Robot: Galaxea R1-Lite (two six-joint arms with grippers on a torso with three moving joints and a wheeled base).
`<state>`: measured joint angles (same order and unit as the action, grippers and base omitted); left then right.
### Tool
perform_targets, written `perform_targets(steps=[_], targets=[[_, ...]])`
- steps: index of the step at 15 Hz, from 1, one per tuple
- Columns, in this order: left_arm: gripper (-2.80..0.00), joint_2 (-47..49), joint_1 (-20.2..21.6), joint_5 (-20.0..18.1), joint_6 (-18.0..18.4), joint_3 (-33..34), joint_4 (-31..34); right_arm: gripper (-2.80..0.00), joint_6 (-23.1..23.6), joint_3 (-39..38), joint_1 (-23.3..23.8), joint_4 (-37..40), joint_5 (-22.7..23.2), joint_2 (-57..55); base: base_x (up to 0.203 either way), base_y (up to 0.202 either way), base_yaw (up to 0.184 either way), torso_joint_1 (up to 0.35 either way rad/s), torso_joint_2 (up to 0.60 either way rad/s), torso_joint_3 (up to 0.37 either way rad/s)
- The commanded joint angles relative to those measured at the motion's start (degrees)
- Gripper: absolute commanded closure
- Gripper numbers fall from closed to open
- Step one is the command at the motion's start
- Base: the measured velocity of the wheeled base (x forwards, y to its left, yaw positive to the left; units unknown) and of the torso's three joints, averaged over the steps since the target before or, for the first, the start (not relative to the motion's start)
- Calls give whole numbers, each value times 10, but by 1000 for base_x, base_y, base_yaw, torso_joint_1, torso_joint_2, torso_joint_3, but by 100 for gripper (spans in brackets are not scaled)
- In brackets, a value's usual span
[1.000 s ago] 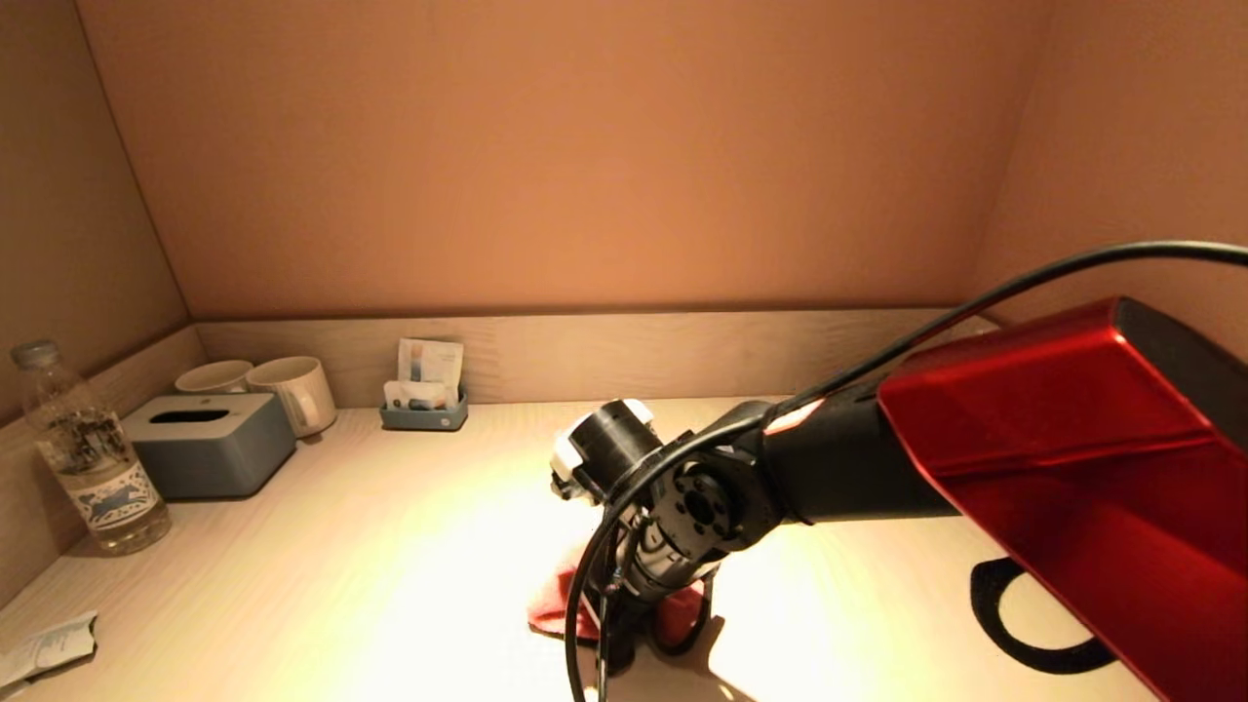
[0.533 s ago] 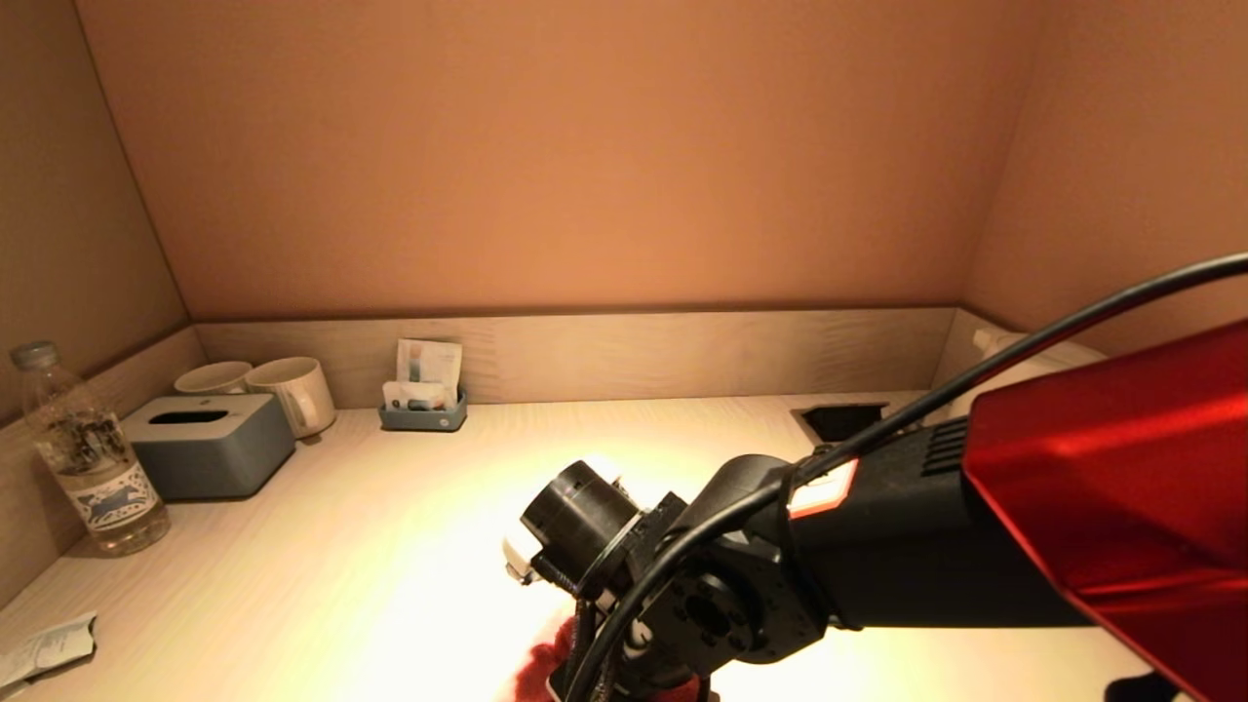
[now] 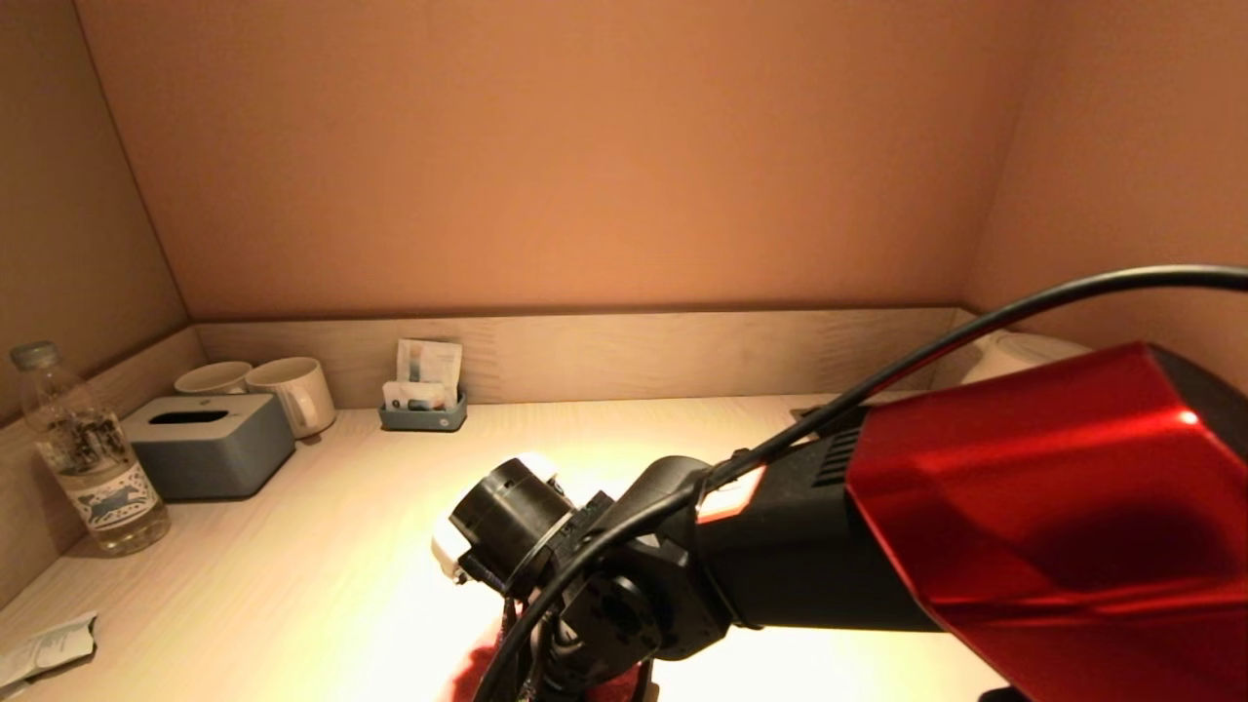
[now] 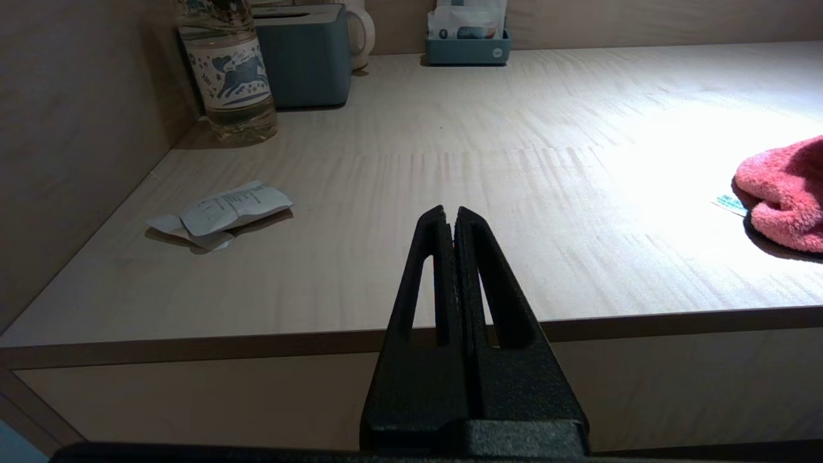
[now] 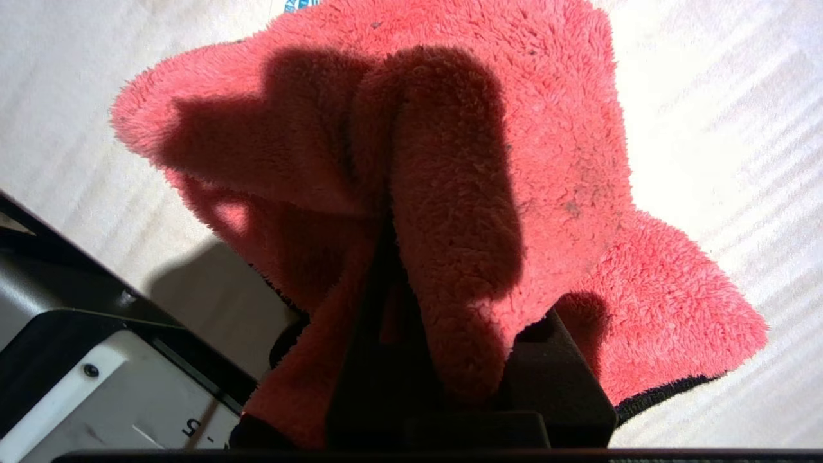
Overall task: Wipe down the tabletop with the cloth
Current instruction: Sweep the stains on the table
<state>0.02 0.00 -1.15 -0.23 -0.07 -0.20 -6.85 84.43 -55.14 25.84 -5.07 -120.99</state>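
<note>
A fluffy red cloth (image 5: 566,161) lies bunched on the light wooden tabletop (image 3: 322,556) near the front edge. My right gripper (image 5: 418,257) is shut on a fold of it and presses it on the table; the cloth hides the fingertips. In the head view only a bit of the cloth (image 3: 478,675) shows under my right wrist at the bottom middle. It also shows in the left wrist view (image 4: 784,193). My left gripper (image 4: 450,215) is shut and empty, parked low before the table's front edge.
At the back left stand a water bottle (image 3: 88,458), a grey tissue box (image 3: 210,444), two mugs (image 3: 292,390) and a small tray of sachets (image 3: 424,395). A crumpled paper (image 3: 49,643) lies at the front left. Walls close in the back and both sides.
My right arm has dragged the cloth to the left and nearer the front edge of the table. The left gripper has not moved.
</note>
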Motion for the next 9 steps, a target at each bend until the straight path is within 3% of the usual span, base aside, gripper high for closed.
perform_targets(steps=[1,6,9], targets=[[0,0,0,0,0,1,-1,0,-1,22,6,0,-2,-34,0,0,0,0,0,0],[0,1,0,0,0,0,0,0,-1,33,55,-2,-2,-54,0,0,0,0,0,0],[0,1,0,0,0,1,0,0,-2,35,115,-1,-2,-56,0,0,0,0,0,0]])
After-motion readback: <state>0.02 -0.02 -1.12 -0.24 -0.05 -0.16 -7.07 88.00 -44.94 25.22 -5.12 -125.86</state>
